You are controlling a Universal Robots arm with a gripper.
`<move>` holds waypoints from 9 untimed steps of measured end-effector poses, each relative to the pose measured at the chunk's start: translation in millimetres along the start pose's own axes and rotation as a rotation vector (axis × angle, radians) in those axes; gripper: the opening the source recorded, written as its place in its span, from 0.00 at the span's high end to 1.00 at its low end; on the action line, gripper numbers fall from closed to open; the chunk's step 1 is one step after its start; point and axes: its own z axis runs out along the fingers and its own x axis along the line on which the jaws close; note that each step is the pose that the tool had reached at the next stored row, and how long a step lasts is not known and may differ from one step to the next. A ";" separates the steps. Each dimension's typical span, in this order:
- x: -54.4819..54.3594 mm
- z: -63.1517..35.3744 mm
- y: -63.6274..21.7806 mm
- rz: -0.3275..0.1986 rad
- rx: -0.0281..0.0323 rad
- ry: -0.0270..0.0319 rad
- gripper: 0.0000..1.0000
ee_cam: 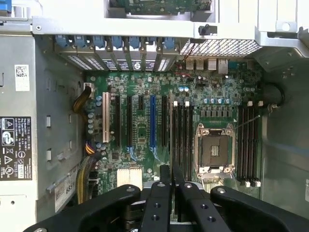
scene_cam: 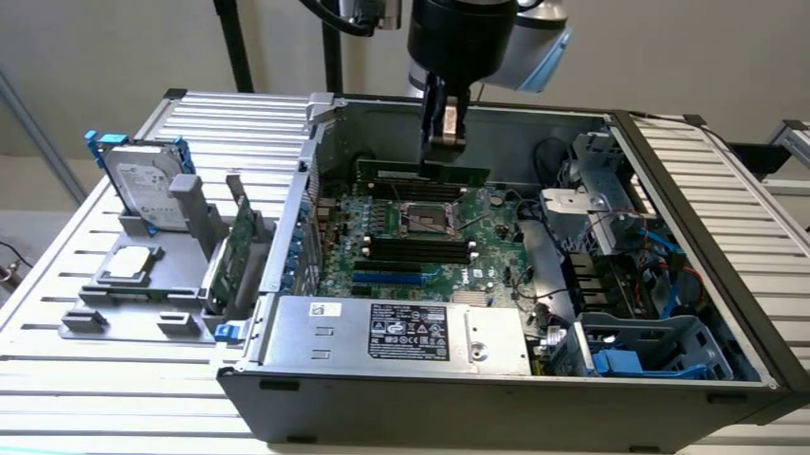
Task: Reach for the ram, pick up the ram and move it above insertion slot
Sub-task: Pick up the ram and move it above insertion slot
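Note:
In the exterior view my gripper (scene_cam: 441, 144) hangs inside the open computer case (scene_cam: 658, 190), shut on the ram (scene_cam: 475, 174), a long thin green stick held level on its edge. The stick hovers over the motherboard (scene_cam: 494, 227), above and behind the CPU socket (scene_cam: 431, 218), and does not touch the board. Black memory slots (scene_cam: 418, 248) lie in front of the socket. In the wrist view my two fingers (ee_cam: 164, 181) press close together, and the slots (ee_cam: 182, 135) run straight ahead of my gripper (ee_cam: 172, 181). A second bank of slots (ee_cam: 248, 140) lies beyond the socket (ee_cam: 212, 152).
A silver power supply box (scene_cam: 393, 332) fills the case's near side. Cables and drive bays (scene_cam: 620, 275) crowd the exterior view's right. Outside the case, on the exterior view's left, a fixture holds a green expansion card (scene_cam: 234, 256) and a hard drive (scene_cam: 146, 190).

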 end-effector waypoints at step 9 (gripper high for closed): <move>-4.2 0.5 -0.6 0.002 0.0046 -0.0006 0.87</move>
